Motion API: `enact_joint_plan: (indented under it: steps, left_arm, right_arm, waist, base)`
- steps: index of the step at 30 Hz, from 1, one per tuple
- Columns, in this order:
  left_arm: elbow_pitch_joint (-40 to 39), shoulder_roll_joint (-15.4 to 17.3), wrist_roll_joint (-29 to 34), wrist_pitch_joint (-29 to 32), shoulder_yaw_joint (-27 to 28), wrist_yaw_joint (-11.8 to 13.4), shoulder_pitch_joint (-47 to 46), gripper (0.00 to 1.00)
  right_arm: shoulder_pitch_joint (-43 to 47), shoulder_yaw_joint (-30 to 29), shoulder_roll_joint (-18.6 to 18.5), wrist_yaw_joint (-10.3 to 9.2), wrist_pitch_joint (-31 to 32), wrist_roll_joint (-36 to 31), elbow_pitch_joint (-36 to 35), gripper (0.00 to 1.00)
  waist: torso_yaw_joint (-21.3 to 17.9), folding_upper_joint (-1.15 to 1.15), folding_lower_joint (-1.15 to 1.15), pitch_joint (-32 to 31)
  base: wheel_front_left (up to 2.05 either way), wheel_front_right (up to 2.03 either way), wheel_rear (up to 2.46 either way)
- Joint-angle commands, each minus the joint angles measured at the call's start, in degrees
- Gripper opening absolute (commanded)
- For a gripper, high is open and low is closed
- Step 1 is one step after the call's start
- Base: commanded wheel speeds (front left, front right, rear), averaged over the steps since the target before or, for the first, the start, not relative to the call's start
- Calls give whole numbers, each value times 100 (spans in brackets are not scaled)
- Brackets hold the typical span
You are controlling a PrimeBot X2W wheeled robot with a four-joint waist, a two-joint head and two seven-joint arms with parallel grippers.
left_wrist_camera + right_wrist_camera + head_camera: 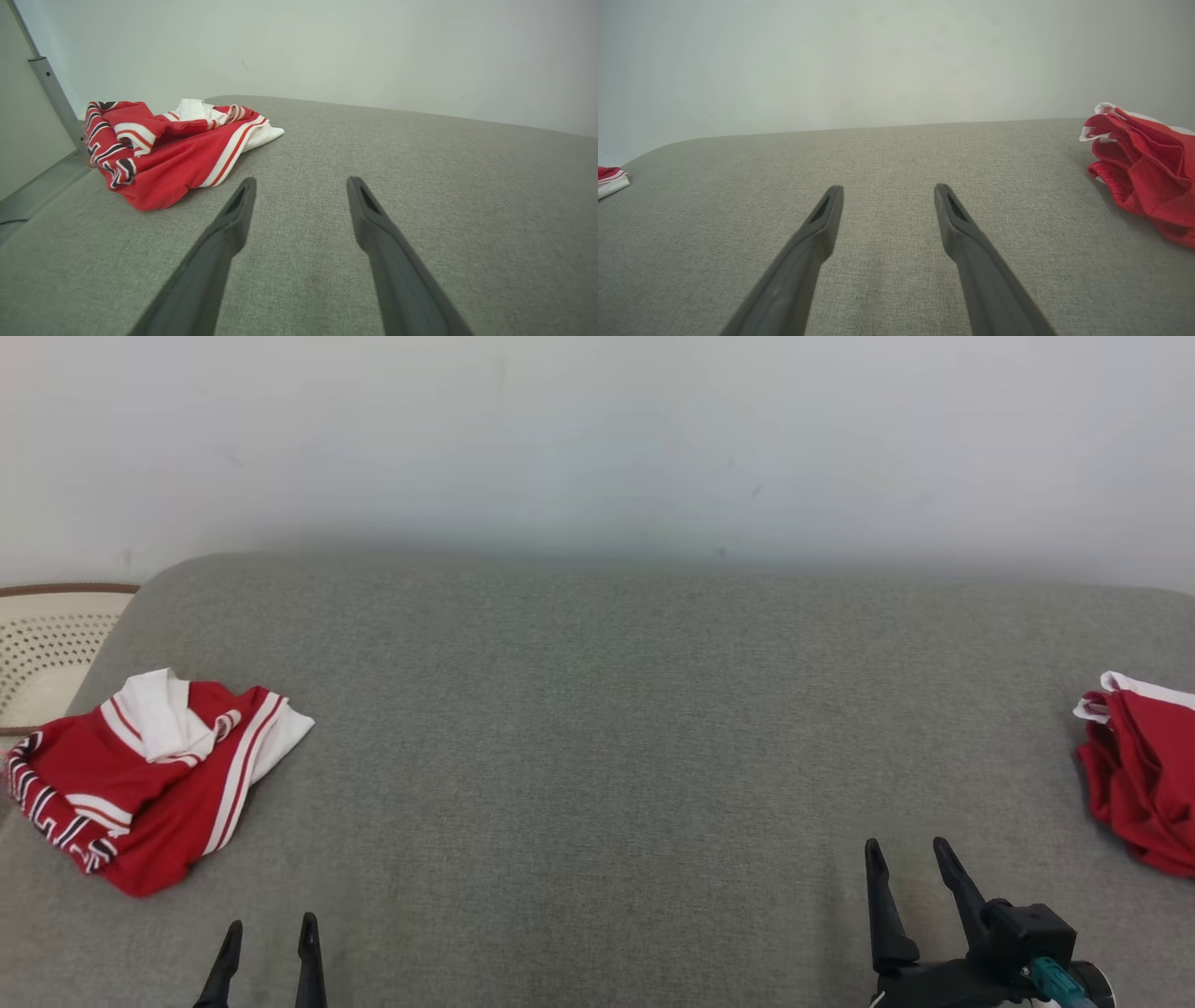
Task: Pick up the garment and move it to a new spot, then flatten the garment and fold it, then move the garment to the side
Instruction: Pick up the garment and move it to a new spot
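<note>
A red garment (159,793) with white stripes and dark-striped trim lies bunched at the left end of the grey padded surface (597,728). In the left wrist view this garment (173,154) sits ahead and to the left of my left gripper (302,181), which is open and empty. A second red garment (1144,784) lies crumpled at the right edge. In the right wrist view that heap (1143,172) is to the right of my open, empty right gripper (889,187). In the head view my left gripper (271,924) and right gripper (906,845) hover near the front edge.
A pale perforated basket (47,644) with a brown rim stands beyond the surface's left end. A plain white wall (597,439) rises behind. A grey metal post (53,93) stands at the far left in the left wrist view. The striped garment's corner (609,179) shows far left.
</note>
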Motion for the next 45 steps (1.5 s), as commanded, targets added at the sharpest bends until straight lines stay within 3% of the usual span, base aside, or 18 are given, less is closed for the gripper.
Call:
enact_joint_plan:
  steps: [1,27,35,45]
  left_arm:
    - [16,-1,41,-8,20,23,28,100]
    - [48,0,-98,-7,399,207,59,100]
    - [49,-1,-147,-7,496,158,65,100]
    - [91,-2,-405,-7,568,-23,-400,100]
  right_arm:
    - [83,6,12,2,-2,9,-17,100]
    - [-268,673,-10,2,-2,42,157,100]
    - [-335,806,-26,2,-1,56,165,100]
    - [-506,838,-209,2,-1,35,86,100]
  waist:
    - [192,0,0,25]
    - [1790,0,0,312]
    - [1941,0,0,360]
    - [1763,0,0,796]
  base:
    - [0,0,0]
    - [0,0,0]
    - [0,0,0]
    - [0,0,0]
